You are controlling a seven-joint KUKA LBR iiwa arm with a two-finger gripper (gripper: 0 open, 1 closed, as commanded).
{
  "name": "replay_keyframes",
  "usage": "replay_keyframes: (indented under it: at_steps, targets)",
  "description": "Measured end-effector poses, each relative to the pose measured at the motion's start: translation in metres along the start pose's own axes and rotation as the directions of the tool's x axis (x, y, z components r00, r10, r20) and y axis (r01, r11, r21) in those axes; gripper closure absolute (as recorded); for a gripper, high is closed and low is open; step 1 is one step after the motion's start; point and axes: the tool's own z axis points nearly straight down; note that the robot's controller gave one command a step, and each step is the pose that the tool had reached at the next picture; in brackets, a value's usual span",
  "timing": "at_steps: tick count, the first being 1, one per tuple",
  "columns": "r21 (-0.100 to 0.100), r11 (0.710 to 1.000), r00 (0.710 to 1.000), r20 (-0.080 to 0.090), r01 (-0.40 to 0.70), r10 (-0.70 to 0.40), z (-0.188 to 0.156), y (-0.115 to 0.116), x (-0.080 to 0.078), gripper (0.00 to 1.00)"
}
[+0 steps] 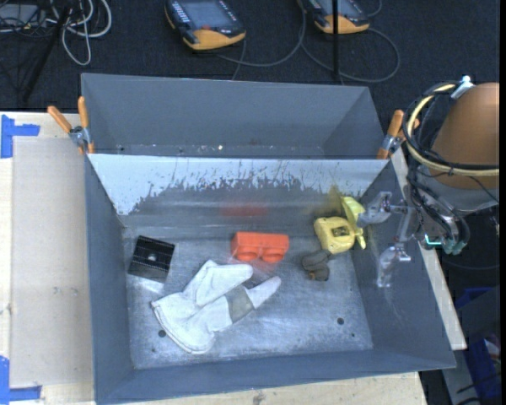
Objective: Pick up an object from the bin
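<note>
The grey metal bin (pixel 236 125) has five loose things on its floor, and none of them has left it, so as far as can be judged the pick is at its opening stage. The gripper (pixel 381 241) hangs at the bin's three o'clock side, over the sloping right wall. Its two metal fingers (pixel 388 268) stand apart with nothing between them, so it is open and empty. Nearest to it, at its nine o'clock and just beside its upper finger, lies a yellow plastic tape-measure-like case (pixel 336 234) with a paler yellow-green tab (pixel 352 209) sticking up at its one o'clock. This looks the likeliest thing to be taken, though the fingers are not round it. A small dark grey-brown lump (pixel 316 267) sits near the case at its seven o'clock. Further in, close to the floor's middle, is an orange-red moulded plastic block (pixel 260 246). A crumpled white fabric work glove (pixel 211 304) sprawls at the floor's seven o'clock, and a flat black square block (pixel 151 257) lies at nine o'clock against the left wall, well apart from the gripper. Nearly all of the task remains: settling the fingers round one thing, closing on it, and lifting it clear of the bin.
</note>
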Motion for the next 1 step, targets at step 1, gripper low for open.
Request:
replay_keyframes:
  at_steps: [1]
  targets:
    - [0.002,1.000,1.000,0.007,0.003,-0.003,-0.0040,0.0004,-0.0017,0.00]
